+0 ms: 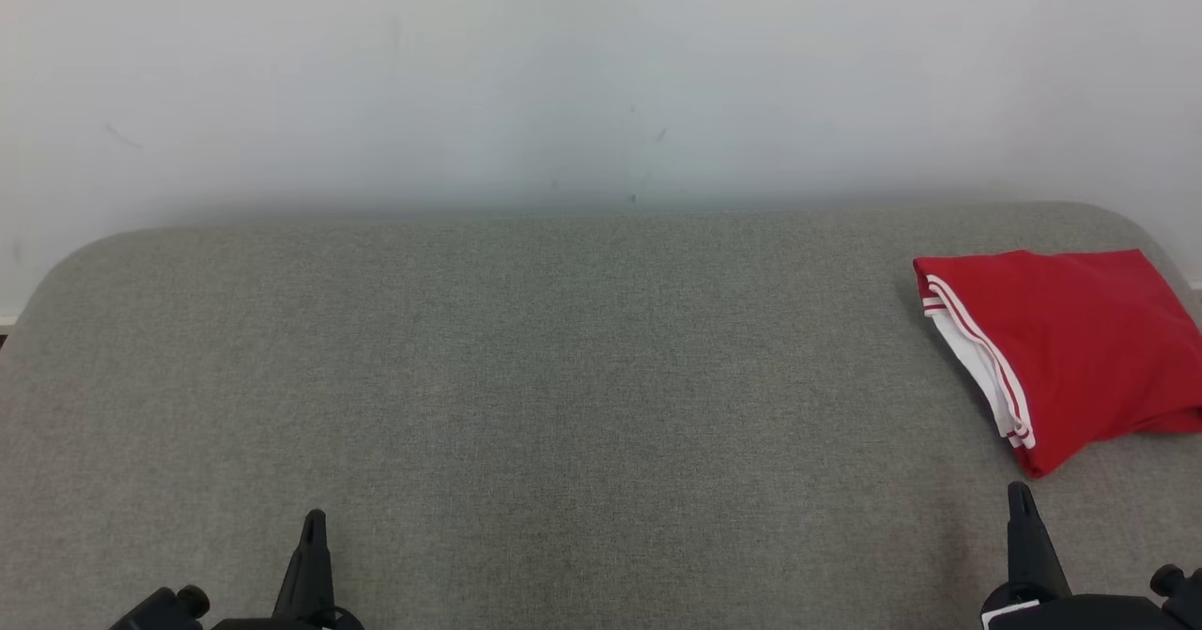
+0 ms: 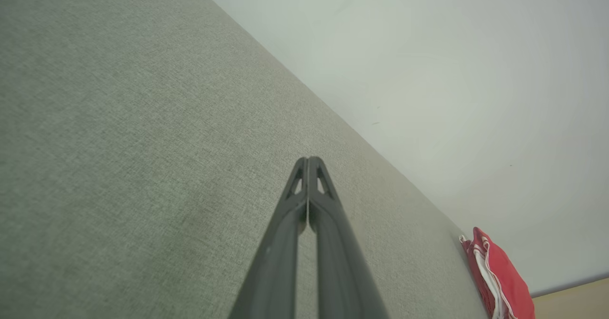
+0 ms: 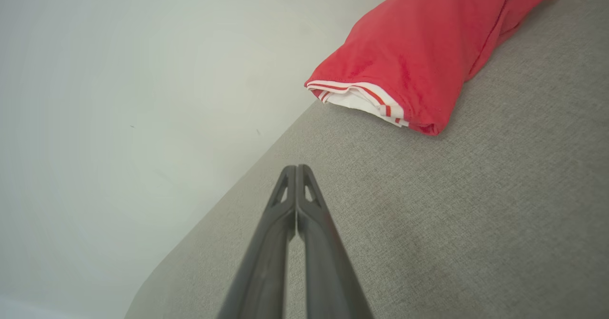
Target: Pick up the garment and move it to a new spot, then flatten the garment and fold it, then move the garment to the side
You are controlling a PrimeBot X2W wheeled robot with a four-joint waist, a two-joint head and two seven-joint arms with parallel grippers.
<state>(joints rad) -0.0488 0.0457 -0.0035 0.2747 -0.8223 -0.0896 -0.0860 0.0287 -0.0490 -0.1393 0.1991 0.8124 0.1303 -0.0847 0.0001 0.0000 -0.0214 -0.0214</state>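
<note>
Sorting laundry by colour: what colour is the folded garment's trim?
White with thin red stripes, on a red garment; clearest in the right wrist view.

The right hand (image 3: 297, 168), fingertips pressed together, hovers near the folded red garment (image 3: 418, 57) on grey upholstery (image 3: 476, 214).

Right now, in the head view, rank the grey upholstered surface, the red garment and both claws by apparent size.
1. grey upholstered surface, largest by far.
2. red garment, cut off at the right edge.
3. right claw and left claw: alike and cropped at the bottom, so not ranked.
</note>
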